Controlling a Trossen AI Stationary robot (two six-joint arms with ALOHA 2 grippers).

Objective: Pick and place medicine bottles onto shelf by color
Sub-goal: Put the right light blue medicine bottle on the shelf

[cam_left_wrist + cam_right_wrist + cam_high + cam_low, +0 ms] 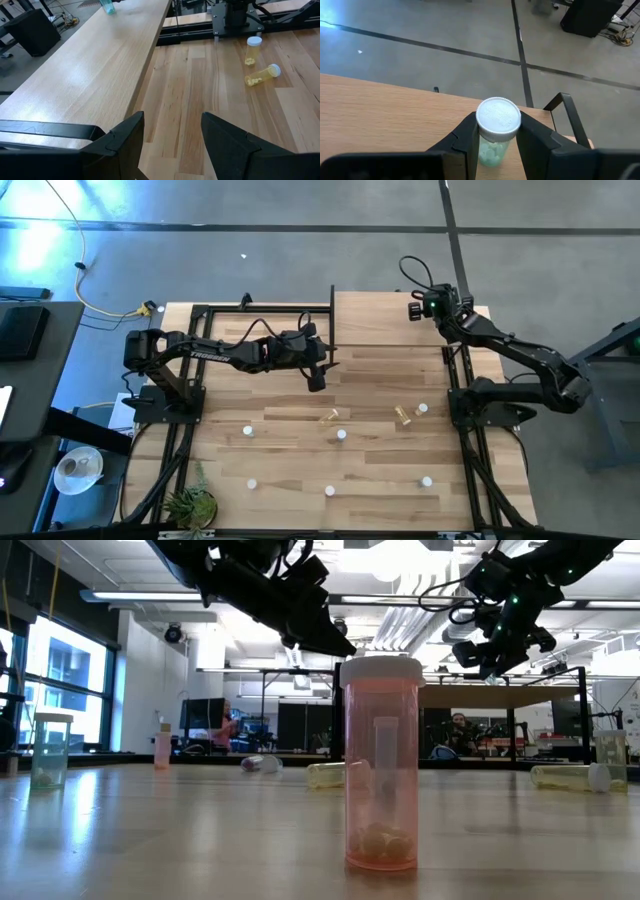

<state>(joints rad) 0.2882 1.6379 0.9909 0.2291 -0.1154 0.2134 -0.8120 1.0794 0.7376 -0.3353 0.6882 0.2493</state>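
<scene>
The shelf [400, 320] is a pale board with black uprights at the table's far side. My right gripper [420, 308] hangs over the shelf's far right corner, shut on a green bottle [498, 120] with a white cap. My left gripper [316, 375] hovers open beside the shelf's near left corner with nothing between its fingers [125, 137]. On the table stand several loose bottles, among them an upright red one [380, 765], an upright yellow one [253, 50] and a yellow one lying on its side [262, 76]. My right gripper pinches the green bottle's body just under its white cap [492, 150] between the two fingers [465, 140]. The fingers slant down toward the table's far edge. The bottle stands upright in the hold. The gripper hides its base, so whether it rests on the shelf cannot be told.
White-capped bottles are scattered over the near half of the table [341, 435] [253, 482] [426, 481], and another yellow one lies on its side [329, 416]. A small plant [190, 505] sits at the near left corner. Black frame rails [470, 450] run along both sides.
</scene>
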